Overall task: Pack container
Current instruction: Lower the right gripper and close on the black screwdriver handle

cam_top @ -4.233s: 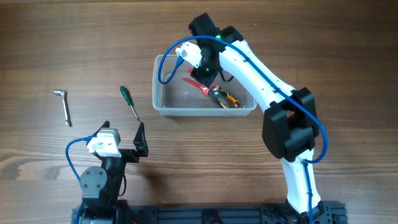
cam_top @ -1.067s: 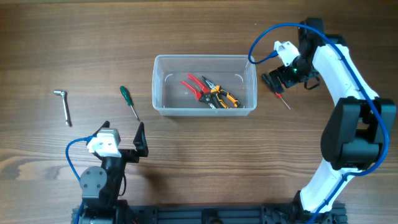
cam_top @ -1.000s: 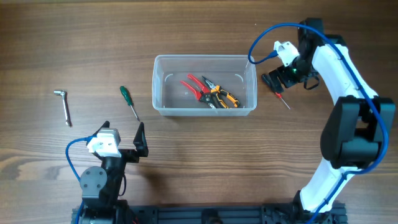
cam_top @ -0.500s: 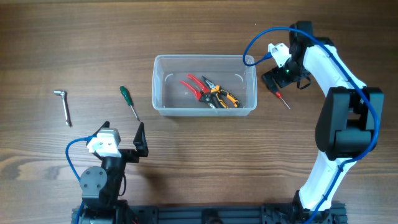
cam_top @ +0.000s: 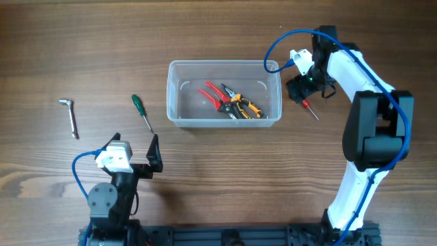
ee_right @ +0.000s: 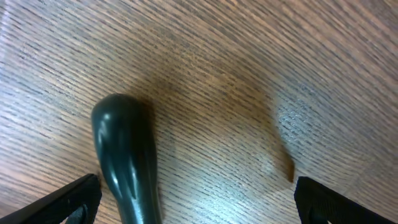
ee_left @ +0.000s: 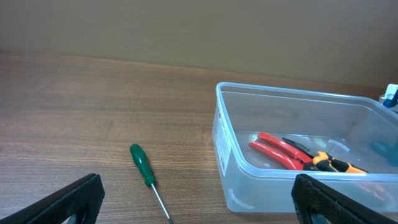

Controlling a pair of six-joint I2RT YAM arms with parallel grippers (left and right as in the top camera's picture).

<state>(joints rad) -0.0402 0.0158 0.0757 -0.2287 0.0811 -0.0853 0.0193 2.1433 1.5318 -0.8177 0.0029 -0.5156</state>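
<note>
From overhead we lose most of the small red-handled screwdriver [cam_top: 308, 108] under the right gripper [cam_top: 299, 90]. Only a red stub and a thin shaft poke out on the wooden table [cam_top: 225, 171], just right of the clear rectangular plastic container [cam_top: 171, 96]. In the right wrist view a dark rounded handle-like shape [ee_right: 124, 165], close and blurred, lies on the wood between the two black fingertips [ee_right: 68, 199], which are cut off at the lower corners. We cannot tell whether it is that screwdriver. Those fingers stand wide apart and grip nothing. The container sits at the table's middle. Inside it, red-handled pliers [cam_top: 213, 93] lie touching orange-and-black pliers [cam_top: 244, 106] (through the translucent wall in the left wrist view their jaws are hard to make out). The right arm rises from its base at the near edge, bends over, and hangs its gripper low beside the container's right wall. The left arm is folded over its base at the near left. Its left gripper [cam_top: 135, 138] faces the container with fingers spread wide and empty, and only their tips show in its own camera. A green-handled screwdriver [cam_top: 141, 111] lies between that gripper and the container's left wall, apart from both. A silver L-shaped wrench [cam_top: 68, 116] lies farther left.
</note>
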